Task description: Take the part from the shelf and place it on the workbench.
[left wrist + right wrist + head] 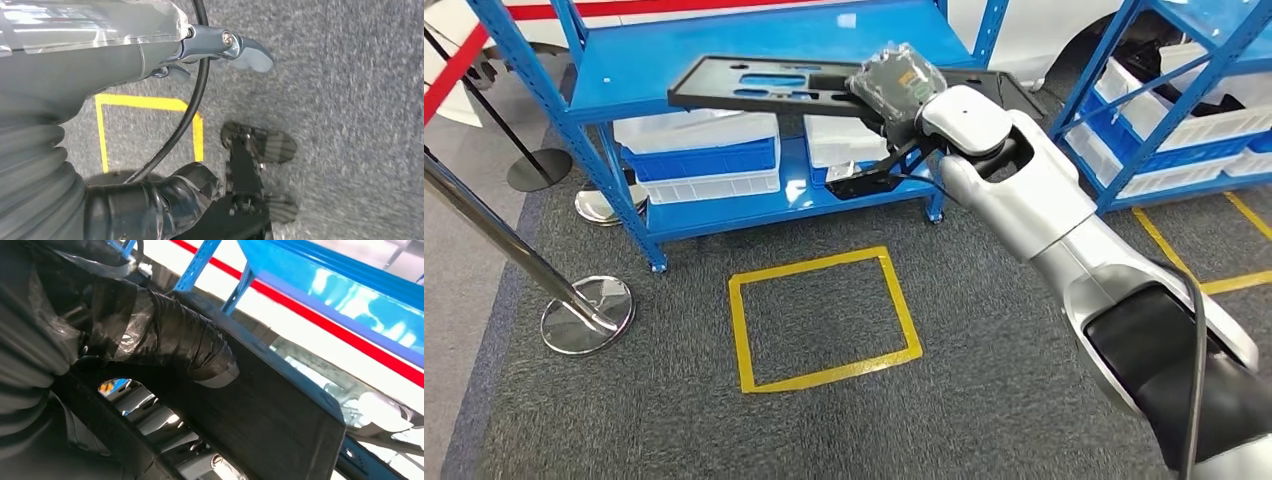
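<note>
The part (754, 85) is a flat black panel with several cutouts. It lies across the front edge of the blue shelf's top board (674, 50), and I cannot tell whether it still touches the board. My right hand (894, 85) grips it near its middle from above and below. In the right wrist view, a taped thumb (165, 335) presses on the dark panel (280, 415). My left hand (150, 55) hangs over the grey carpet and holds nothing, its thumb (250, 50) sticking out.
White and blue bins (699, 155) fill the shelf's lower level. A yellow tape square (824, 320) marks the carpet in front. Chrome stanchions (584, 315) with a barrier stand at the left. A second blue shelf (1184, 110) with white bins stands at the right.
</note>
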You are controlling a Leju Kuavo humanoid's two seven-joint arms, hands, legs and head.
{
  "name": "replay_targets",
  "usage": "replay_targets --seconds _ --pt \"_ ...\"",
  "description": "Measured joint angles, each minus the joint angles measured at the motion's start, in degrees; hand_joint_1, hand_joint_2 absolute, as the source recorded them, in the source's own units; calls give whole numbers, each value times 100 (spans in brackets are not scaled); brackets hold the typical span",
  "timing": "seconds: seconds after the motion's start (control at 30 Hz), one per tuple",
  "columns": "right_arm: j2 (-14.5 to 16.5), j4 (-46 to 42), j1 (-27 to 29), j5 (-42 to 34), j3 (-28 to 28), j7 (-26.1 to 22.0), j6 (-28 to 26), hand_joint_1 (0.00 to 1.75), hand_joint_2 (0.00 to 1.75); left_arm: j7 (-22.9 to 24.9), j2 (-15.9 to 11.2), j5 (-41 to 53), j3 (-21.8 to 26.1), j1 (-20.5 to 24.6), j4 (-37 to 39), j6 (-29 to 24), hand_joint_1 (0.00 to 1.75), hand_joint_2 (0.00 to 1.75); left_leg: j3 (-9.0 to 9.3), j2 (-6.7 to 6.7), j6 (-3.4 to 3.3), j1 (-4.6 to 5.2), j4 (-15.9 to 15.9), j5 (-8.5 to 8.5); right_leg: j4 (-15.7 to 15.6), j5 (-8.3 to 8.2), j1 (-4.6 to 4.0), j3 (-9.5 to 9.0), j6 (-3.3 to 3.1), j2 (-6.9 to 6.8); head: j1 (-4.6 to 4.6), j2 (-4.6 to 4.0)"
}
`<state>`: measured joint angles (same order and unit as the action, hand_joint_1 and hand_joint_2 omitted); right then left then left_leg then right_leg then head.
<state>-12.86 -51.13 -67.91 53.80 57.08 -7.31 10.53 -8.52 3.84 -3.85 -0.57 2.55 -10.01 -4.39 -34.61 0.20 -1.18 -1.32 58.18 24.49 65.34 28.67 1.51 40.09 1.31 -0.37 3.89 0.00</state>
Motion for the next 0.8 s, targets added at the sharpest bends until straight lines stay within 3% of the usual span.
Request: replay_targets --seconds 0.07,0.1,0.13,0.17,0.2,0.23,0.3,0.33,0.4,0.43,0.47,0.5,0.57,0.6,0.67,0.7,0.73,0.8 --pt "-4 50 0 66 -13 48 -31 175 175 -43 -8 29 1 10 0 13 0 175 -157 10 -40 17 3 -126 697 513 -4 140 14 14 -1 0" --pt "-5 92 1 106 -31 90 -58 175 175 -72 -13 38 2 12 0 25 0 175 -243 11 -41 22 13 -186 977 584 -6 154 23 18 0 0" --pt "-5 143 2 141 -60 135 -89 175 175 -96 -16 43 2 13 0 39 0 175 -330 12 -37 25 27 -246 1115 512 -5 103 30 20 -1 0" --pt "-5 196 3 172 -97 171 -126 175 175 -113 -18 45 2 13 0 54 0 175 -420 12 -28 25 44 -304 1078 340 -3 -30 31 20 0 0" --pt "-6 243 3 198 -146 191 -162 175 175 -122 -19 46 2 13 0 68 0 175 -504 12 -15 24 64 -361 867 163 -1 -246 25 21 0 0" --pt "-8 283 1 220 -202 196 -201 175 175 -125 -19 46 2 13 0 77 0 175 -579 10 6 26 86 -413 511 106 -2 -524 13 22 1 0" --pt "-15 343 6 267 -327 181 -290 175 175 -112 -19 50 2 13 0 75 0 175 -675 5 64 39 98 -539 -239 228 -28 -996 -35 33 -3 0" --pt "-28 367 11 298 -380 173 -335 175 175 -98 -19 54 2 11 0 68 0 175 -700 1 96 44 67 -619 -455 300 -48 -1098 -61 36 -4 0" --pt "-50 404 42 382 -440 169 -421 175 175 -71 -22 67 2 -1 2 44 0 175 -736 -12 164 49 -25 -755 -543 201 -55 -1030 -135 26 -6 0" --pt "-57 419 59 427 -455 173 -452 175 175 -62 -26 72 2 -10 3 33 0 175 -782 -17 199 47 -6 -678 -563 127 -44 -969 -186 10 -9 0" --pt "-57 432 82 475 -473 181 -472 175 175 -57 -30 78 2 -25 4 22 0 175 -852 -19 232 41 123 -470 -579 44 -30 -889 -248 -8 -11 0" --pt "-54 442 101 521 -497 189 -483 175 175 -56 -33 81 2 -36 4 16 0 175 -935 -18 259 27 370 -157 -581 -38 -19 -805 -301 -27 -13 0" --pt "-45 452 121 641 -552 203 -497 175 175 -61 -34 89 2 -46 4 10 0 175 -1084 -17 300 18 1131 417 -550 -187 -41 -600 -358 -53 -13 0" --pt "-38 454 127 701 -575 209 -503 175 175 -67 -35 93 2 -36 4 8 0 175 -1101 -17 312 17 1483 503 -527 -258 -56 -490 -365 -67 -14 0" --pt "-32 461 148 796 -620 222 -509 175 175 -83 -37 98 3 -10 4 7 0 175 -916 -11 298 23 1769 298 -481 -393 -88 -274 -369 -113 -14 0" --pt "-30 468 160 824 -642 228 -509 175 175 -89 -38 100 4 1 4 8 0 175 -679 11 267 37 1621 157 -467 -457 -104 -182 -366 -142 -14 0" --pt "-30 473 168 842 -665 237 -509 175 175 -94 -42 101 4 13 4 10 0 175 -337 76 215 64 1295 141 -457 -518 -116 -111 -360 -175 -14 0" --pt "-37 481 170 860 -731 260 -511 175 175 -103 -52 101 5 43 3 15 0 175 359 223 116 138 404 390 -464 -644 -128 -24 -326 -267 -13 0"
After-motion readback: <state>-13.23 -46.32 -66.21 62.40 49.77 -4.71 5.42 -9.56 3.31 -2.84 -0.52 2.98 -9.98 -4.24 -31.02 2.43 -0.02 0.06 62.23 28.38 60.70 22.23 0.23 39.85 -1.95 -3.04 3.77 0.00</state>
